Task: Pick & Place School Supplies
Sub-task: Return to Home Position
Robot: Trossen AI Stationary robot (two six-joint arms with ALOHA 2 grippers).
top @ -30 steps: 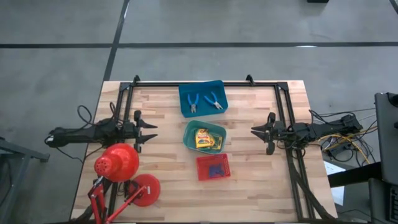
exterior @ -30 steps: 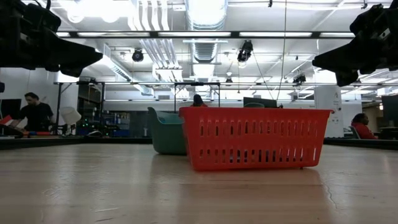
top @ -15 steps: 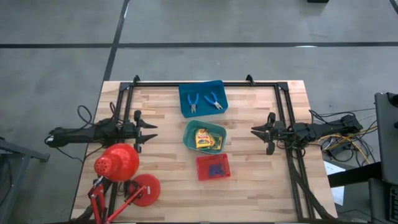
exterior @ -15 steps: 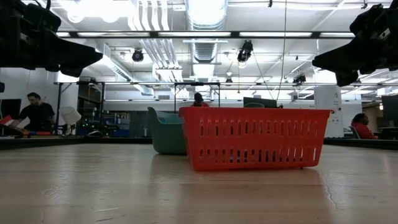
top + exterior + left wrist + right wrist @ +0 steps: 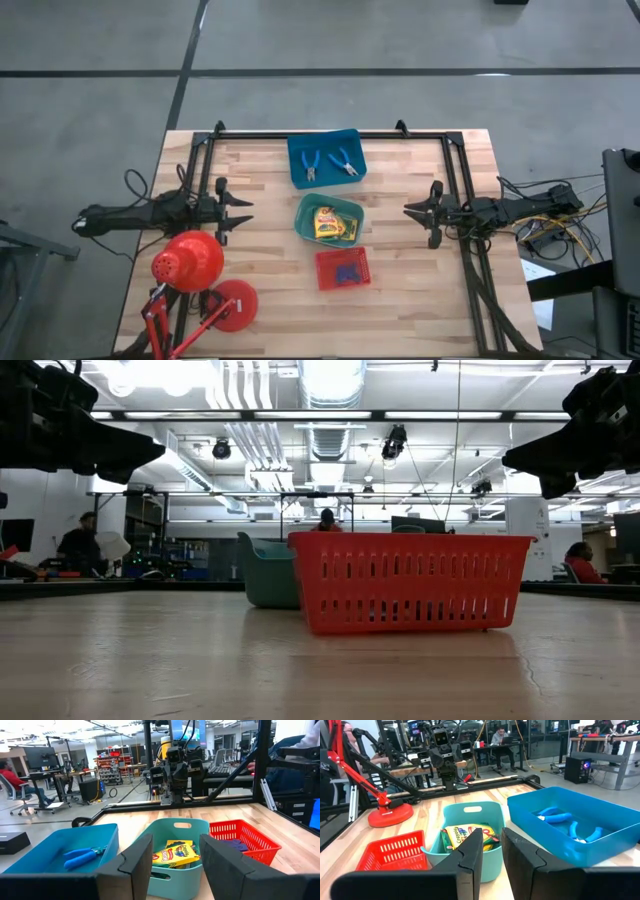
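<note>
Over the table (image 5: 420, 300), seen from above, both arms are held up at the sides. The left gripper (image 5: 243, 213) points inward from the left edge and the right gripper (image 5: 412, 212) faces it from the right, both well apart from the trays lined up down the middle. The two scissor-like tools (image 5: 326, 163) lie in the blue tray (image 5: 296, 170) at the far end. The yellow-and-green boxes (image 5: 335, 225) sit in the green tray (image 5: 303, 222) in the middle. The blue-purple blocks (image 5: 347, 272) are in the red tray (image 5: 322, 275) nearest the front. A red desk lamp (image 5: 190, 262) stands at the front left corner.

From table height, the red tray stands in front with the green tray just behind it, and people (image 5: 85, 542) show in the room beyond.

From the left wrist, its fingers (image 5: 135, 865) stand apart and hold nothing, with the boxes showing between them.

From the right wrist, its fingers (image 5: 470, 860) stand a little apart, also holding nothing, and the tools show in the blue tray
</note>
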